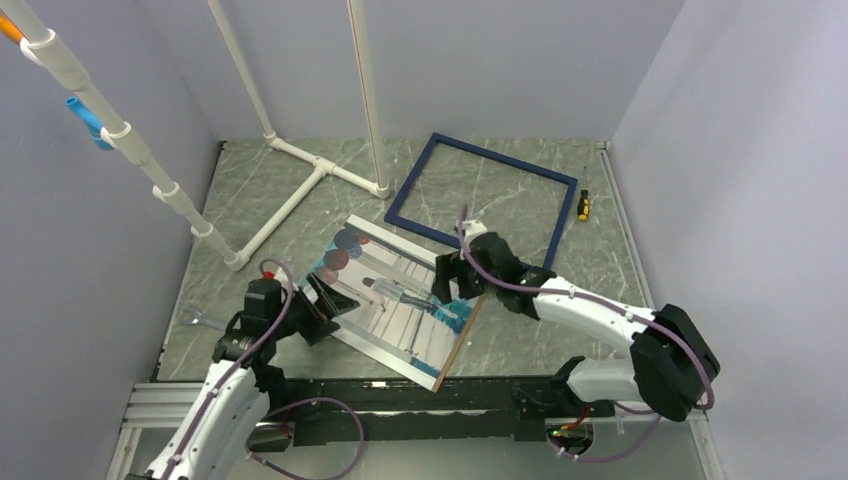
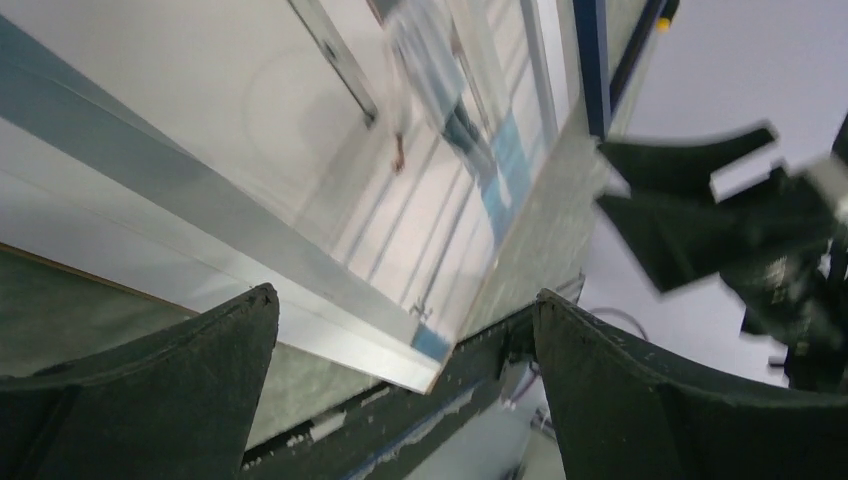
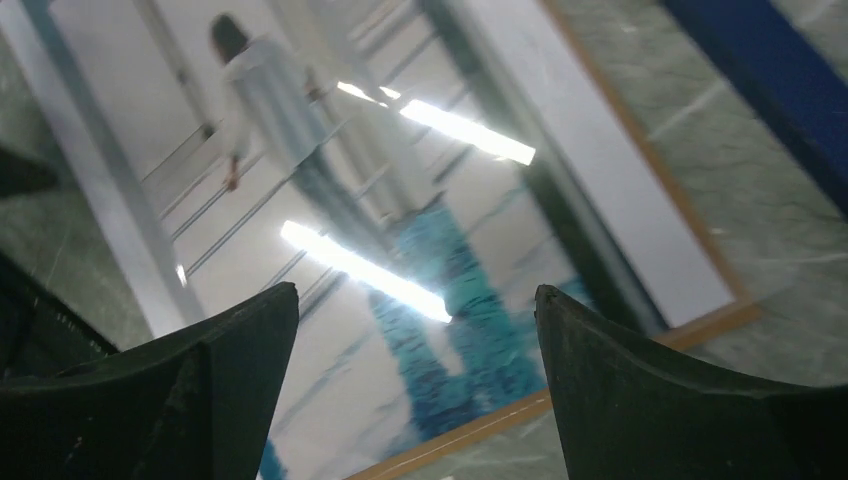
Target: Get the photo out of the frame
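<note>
Grey-green marbled stone worktop (image 1: 250,185), walled in pale on three sides. Frame (image 1: 506,159), thin navy moulding, lies flat and empty at the far right, worktop showing through it. Photo (image 1: 390,325) is out of it: glossy, white-bordered, set at a slant near the front centre on a brown board (image 1: 461,342) whose edge shows along its right side. Frame's near corner sits close to the photo's far edge; whether they touch is unclear. Left gripper (image 1: 335,300) is at the photo's left edge, jaws spread, grasping nothing. Right gripper (image 1: 450,288) hangs over the photo's right side, black fingers apart, nothing between them; ceiling light glares off the print below. White pipe stand (image 1: 300,195) occupies the far left, a T-shaped foot with three uprights. Small screwdriver (image 1: 583,206), yellow-and-black handle, lies just right of the frame.
</note>
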{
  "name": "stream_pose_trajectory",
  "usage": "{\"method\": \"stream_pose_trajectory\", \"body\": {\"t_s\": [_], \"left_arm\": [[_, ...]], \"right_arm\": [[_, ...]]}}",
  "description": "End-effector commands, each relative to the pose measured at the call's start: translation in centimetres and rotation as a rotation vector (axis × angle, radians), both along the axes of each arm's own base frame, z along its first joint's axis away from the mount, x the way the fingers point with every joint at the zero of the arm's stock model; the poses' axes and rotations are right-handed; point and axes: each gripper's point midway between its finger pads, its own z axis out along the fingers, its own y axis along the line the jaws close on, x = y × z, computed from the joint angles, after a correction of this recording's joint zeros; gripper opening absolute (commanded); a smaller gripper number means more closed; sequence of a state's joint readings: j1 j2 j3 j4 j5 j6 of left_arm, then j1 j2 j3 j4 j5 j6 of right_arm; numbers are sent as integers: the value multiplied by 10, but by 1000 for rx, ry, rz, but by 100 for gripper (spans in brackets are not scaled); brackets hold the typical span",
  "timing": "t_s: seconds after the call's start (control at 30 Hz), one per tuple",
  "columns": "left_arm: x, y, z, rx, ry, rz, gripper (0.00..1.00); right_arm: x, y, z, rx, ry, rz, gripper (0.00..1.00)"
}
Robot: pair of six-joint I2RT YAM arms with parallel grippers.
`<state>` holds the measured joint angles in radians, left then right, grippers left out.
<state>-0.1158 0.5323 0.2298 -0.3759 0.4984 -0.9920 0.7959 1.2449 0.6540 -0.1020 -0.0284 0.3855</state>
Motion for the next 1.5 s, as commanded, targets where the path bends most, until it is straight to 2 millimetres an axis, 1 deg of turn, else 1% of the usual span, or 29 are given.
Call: {"method": "stream_pose_trajectory", "body": {"t_s": [0.0, 0.03, 0.1, 0.13, 0.2, 0.23, 0.3, 0.33, 0.37, 0.43, 0.53, 0.67, 0.73, 0.83, 0.93, 1.13, 1.2, 1.33, 1.47], "left_arm": [[-9, -25, 7, -66, 18, -19, 99], [-13, -29, 5, -74, 28, -26, 99], [-21, -40, 2, -103, 60, -45, 99], [-23, -44, 1, -110, 65, -48, 100], [-31, -56, 0, -117, 83, -74, 99], [-36, -61, -2, -115, 97, -85, 99], [-43, -71, -3, -121, 111, -98, 99], [-47, -77, -4, -134, 120, -107, 99], [-50, -82, -6, -145, 129, -113, 98], [-59, -92, -10, -147, 159, -129, 97], [-70, -101, -13, -111, 198, -153, 98], [-80, -120, -10, -147, 232, -189, 98], [-80, -133, -2, -201, 219, -203, 99], [-83, -145, 2, -247, 228, -224, 98], [-88, -155, 4, -249, 240, -251, 98], [-91, -167, 6, -297, 248, -277, 97], [-91, -168, 5, -311, 244, -265, 97], [-88, -168, 14, -373, 218, -245, 97], [-86, -166, 18, -373, 198, -237, 97]], "right_arm": [[38, -15, 12, 71, 35, -63, 90], [41, -16, 11, 83, 46, -57, 90], [39, -9, 9, 95, 55, 0, 89], [32, 0, 9, 121, 70, 52, 89], [21, 8, 0, 141, 101, 94, 87], [16, 10, -5, 134, 110, 100, 85], [3, 12, -18, 102, 127, 116, 77], [4, 14, -20, 97, 113, 113, 73], [0, 16, -23, 87, 109, 120, 71], [-3, 17, -29, 73, 111, 114, 69], [-5, 19, -34, 72, 119, 112, 68], [-5, 17, -41, 47, 123, 111, 68], [-6, 18, -44, 44, 127, 116, 67], [-8, 19, -49, 30, 134, 122, 67], [-10, 21, -52, 21, 138, 131, 67], [-14, 24, -53, 24, 141, 141, 66], [-16, 26, -53, 20, 142, 149, 66], [-21, 29, -51, 11, 128, 166, 66], [-26, 30, -48, 12, 117, 180, 67]]}}
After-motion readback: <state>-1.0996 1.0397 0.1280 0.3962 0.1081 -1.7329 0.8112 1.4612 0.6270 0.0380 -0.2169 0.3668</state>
